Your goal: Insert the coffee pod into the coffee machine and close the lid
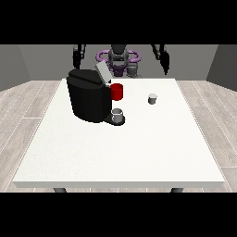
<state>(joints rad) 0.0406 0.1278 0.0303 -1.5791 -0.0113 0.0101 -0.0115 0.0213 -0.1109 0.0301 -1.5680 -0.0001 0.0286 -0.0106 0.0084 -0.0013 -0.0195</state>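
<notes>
From my remote seat I see the white bench (139,152) filling most of the front view, w/ the robot (118,58) small at the top, behind the far edge. The black coffee machine (88,97) stands on the bench's far portion, toward the view's left. Its lid (102,72) is up, tilted back and away from the body, so the top is open. A red piece (117,91) shows on the machine's side facing view right, just under the raised lid. A small grey cup (118,114) sits on the machine's low base at the front, touching it.

The coffee pod (152,98) is a small pale cylinder standing upright on the bench, right of the machine and apart from it, approx level w/ the red piece. Nothing touches it.

Both arms are raised above the far edge, well apart from the pod and the machine. The robot hand at the view's left (77,56) hangs dark beside the robot's body, above the machine's back corner. The robot hand at the view's right (165,62) hangs past the bench's far edge, behind the pod. Neither holds anything; whether fingers are spread or curled I can't tell, too small and dark
</notes>
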